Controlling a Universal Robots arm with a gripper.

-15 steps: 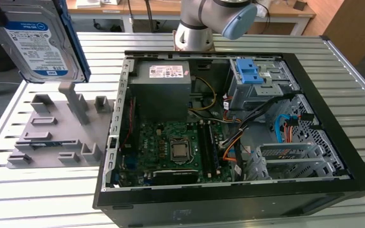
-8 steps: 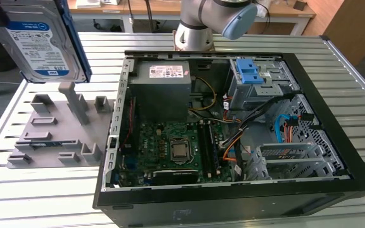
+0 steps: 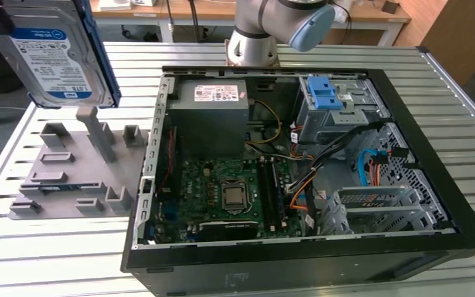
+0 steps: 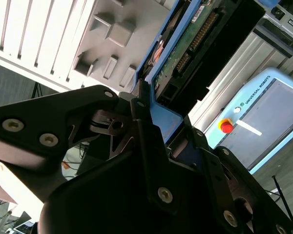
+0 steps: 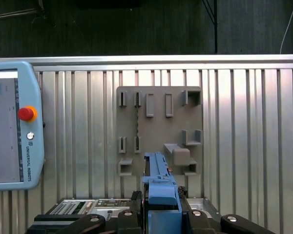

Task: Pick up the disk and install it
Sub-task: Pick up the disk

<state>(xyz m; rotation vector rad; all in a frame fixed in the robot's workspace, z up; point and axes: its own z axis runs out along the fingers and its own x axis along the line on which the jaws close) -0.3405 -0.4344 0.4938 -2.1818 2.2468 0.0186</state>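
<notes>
The disk [image 3: 56, 55] hangs in the air outside the open computer case [image 3: 435, 204], off the case's side at the exterior view's left and clear of the grey rack [image 3: 72, 179] that sits on the surface [image 3: 56, 260] just beside the case. In both wrist views my end effector [image 4: 154, 122] is clamped on the disk's blue plastic frame at one short end, so most of the disk reaches out past my fingers.

That hold is my main worry. I judge that plastic gripped at one end can flex, and a sudden swing could tilt the disk between my fingers or let it slip. A drop over the case would land on the circuit board [image 3: 229, 192].

Inside the case, loose cables [image 3: 370, 161] lie close to the metal cage [image 3: 336, 105] with blue tabs. A tilted disk could snag them or jam against the cage edge.
</notes>
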